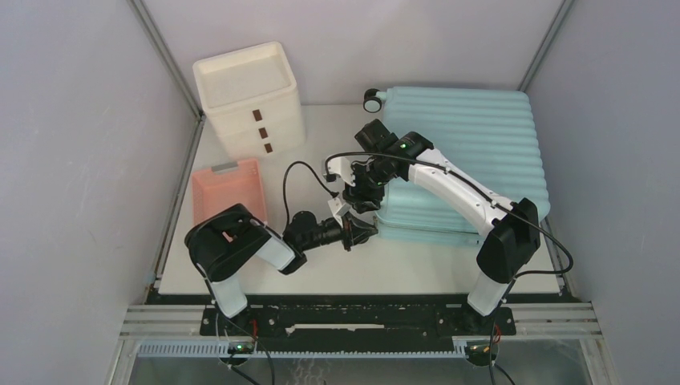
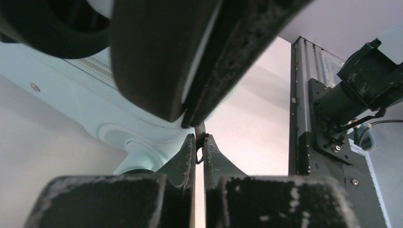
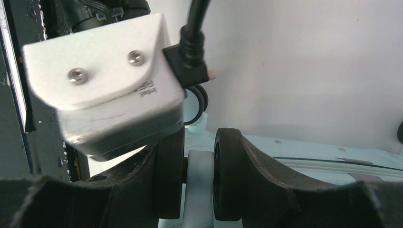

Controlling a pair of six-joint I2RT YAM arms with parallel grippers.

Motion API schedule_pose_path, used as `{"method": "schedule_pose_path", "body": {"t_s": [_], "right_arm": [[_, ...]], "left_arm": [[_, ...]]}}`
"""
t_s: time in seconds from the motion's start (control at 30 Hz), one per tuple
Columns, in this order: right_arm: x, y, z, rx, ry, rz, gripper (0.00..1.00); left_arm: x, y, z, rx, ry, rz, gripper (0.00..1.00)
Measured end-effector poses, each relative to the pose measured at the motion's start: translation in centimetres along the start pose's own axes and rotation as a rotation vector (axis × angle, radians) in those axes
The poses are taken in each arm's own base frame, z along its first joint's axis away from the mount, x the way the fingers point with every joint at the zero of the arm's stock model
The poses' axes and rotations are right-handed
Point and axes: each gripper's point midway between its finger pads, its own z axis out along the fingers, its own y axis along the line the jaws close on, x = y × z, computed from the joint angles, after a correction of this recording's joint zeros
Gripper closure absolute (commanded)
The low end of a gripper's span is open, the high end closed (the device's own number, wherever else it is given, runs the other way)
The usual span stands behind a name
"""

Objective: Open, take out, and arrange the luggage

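Observation:
The luggage [image 1: 473, 144], a pale blue ribbed suitcase, lies flat and closed at the back right of the table. My left gripper [image 1: 365, 230] sits at its near-left corner. In the left wrist view the left gripper [image 2: 199, 142] is shut on a small metal zipper pull [image 2: 199, 151], just below the suitcase's pale shell [image 2: 71, 99]. My right gripper [image 1: 362, 195] hangs right above it at the same corner. In the right wrist view the right gripper [image 3: 199, 180] is clamped on a smooth pale blue bar-like part of the suitcase.
A white three-drawer box [image 1: 248, 96] stands at the back left, and a pink basket [image 1: 228, 192] lies in front of it. A suitcase wheel [image 1: 373, 100] sticks out at the far-left corner. The left wrist camera housing [image 3: 104, 80] crowds the right gripper. Grey walls close in both sides.

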Motion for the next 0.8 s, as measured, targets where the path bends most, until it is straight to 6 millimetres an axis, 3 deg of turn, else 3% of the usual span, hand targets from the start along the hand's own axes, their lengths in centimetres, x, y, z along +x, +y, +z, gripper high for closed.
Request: {"method": "schedule_pose_path", "body": {"t_s": [0.13,0.27,0.33,0.53,0.8], "right_arm": [[0.0,0.0,0.0,0.000,0.001,0.000,0.98],[0.1,0.0,0.0,-0.001,0.001,0.002,0.98],[0.1,0.1,0.0,-0.002,0.001,0.002,0.98],[0.1,0.1,0.0,-0.002,0.001,0.005,0.98],[0.1,0.1,0.0,-0.001,-0.002,0.019,0.98]], "left_arm": [[-0.1,0.0,-0.2,0.012,0.003,-0.046,0.91],[-0.2,0.2,-0.3,0.006,-0.001,-0.061,0.61],[-0.8,1.2,-0.5,-0.033,-0.023,-0.053,0.52],[-1.7,2.6,-2.6,-0.145,-0.070,0.015,0.40],[-0.6,-0.6,-4.4,-0.199,-0.057,0.280,0.36]]}}
